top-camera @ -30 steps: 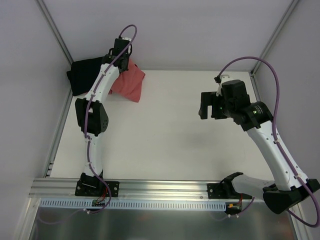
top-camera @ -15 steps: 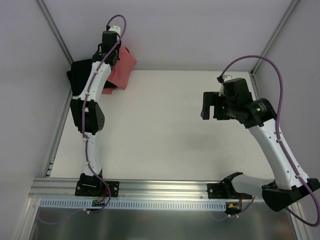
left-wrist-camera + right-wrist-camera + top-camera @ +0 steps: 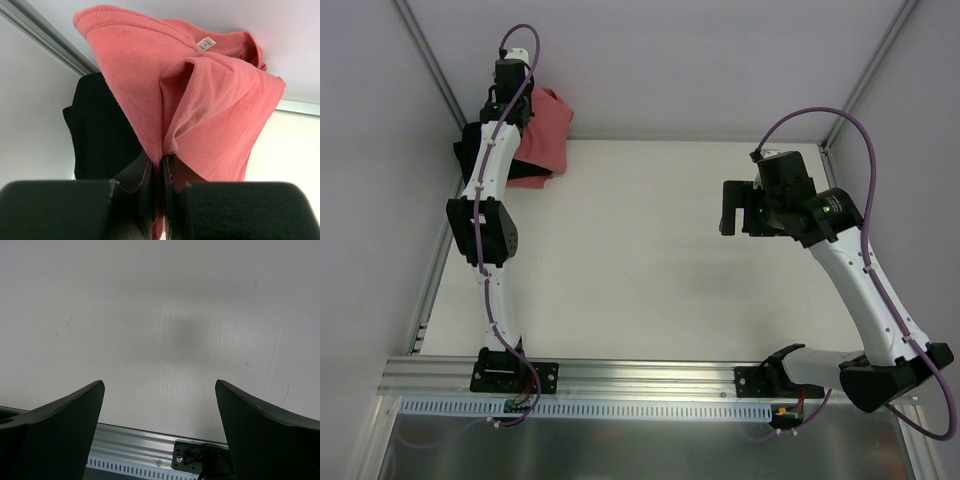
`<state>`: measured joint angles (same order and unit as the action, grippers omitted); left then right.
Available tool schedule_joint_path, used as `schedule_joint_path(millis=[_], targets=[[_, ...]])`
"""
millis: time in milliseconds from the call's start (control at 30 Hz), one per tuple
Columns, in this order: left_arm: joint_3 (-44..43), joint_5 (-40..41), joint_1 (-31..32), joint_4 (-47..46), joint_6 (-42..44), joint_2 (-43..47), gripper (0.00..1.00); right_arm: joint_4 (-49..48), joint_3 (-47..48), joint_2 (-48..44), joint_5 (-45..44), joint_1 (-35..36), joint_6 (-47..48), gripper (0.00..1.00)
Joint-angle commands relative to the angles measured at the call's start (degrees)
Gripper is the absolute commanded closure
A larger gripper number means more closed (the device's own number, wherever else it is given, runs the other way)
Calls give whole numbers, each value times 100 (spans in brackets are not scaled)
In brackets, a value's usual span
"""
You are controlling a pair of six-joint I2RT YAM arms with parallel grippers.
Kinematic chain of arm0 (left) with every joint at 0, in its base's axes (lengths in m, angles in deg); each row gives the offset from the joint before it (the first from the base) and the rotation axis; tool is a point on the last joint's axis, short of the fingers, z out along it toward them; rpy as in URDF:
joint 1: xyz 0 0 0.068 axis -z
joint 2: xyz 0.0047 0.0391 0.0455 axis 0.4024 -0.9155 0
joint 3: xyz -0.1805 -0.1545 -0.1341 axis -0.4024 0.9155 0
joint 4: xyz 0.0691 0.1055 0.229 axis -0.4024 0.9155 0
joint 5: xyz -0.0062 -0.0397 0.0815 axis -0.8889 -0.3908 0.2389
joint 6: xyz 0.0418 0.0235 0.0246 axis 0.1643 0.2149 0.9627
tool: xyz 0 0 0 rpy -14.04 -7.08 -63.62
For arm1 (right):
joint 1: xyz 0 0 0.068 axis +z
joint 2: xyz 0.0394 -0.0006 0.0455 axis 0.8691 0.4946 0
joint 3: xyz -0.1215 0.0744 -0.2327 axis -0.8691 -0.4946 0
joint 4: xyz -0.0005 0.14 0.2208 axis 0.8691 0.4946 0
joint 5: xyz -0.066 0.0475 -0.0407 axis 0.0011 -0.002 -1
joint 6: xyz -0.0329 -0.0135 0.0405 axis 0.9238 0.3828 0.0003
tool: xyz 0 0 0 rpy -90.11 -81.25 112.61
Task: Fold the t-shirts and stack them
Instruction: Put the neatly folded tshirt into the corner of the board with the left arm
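Note:
The coral-red t-shirt [image 3: 545, 135] hangs bunched at the far left corner, lifted off the table. In the left wrist view it [image 3: 210, 100] shows its white neck label [image 3: 205, 44]. My left gripper [image 3: 161, 170] is shut on a fold of it; in the top view the gripper [image 3: 517, 100] is high by the back wall. The black t-shirt [image 3: 472, 150] lies folded below, partly under the red one, and also shows in the left wrist view [image 3: 102, 130]. My right gripper [image 3: 737, 208] is open and empty above the table's right middle; its fingers [image 3: 55, 420] frame bare table.
The white table [image 3: 650, 270] is walled at the back and both sides. An aluminium rail [image 3: 650, 378] runs along the near edge and shows in the right wrist view [image 3: 150, 450]. Purple cables loop off both arms.
My left gripper has carried the coral-red shirt up and to the left, toward the far corner over the black shirt. The right arm has barely shifted.

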<state>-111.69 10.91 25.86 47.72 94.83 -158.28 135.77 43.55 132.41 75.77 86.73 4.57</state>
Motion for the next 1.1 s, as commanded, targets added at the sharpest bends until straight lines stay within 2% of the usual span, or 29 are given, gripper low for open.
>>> schedule_joint_path(millis=[0, 367, 733, 1067], targets=[[-274, 31, -90, -332, -112, 346, 100, -6, 276, 58, -108, 35, -87, 0], [-256, 154, -459, -244, -103, 566, 100, -112, 372, 260, -64, 52, -34, 0], [-168, -277, -890, -253, -227, 707, 100, -534, 47, 304, 112, 70, -227, 1], [17, -1445, -1057, -288, -815, 145, 100, -174, 363, 489, 68, 70, -139, 0]])
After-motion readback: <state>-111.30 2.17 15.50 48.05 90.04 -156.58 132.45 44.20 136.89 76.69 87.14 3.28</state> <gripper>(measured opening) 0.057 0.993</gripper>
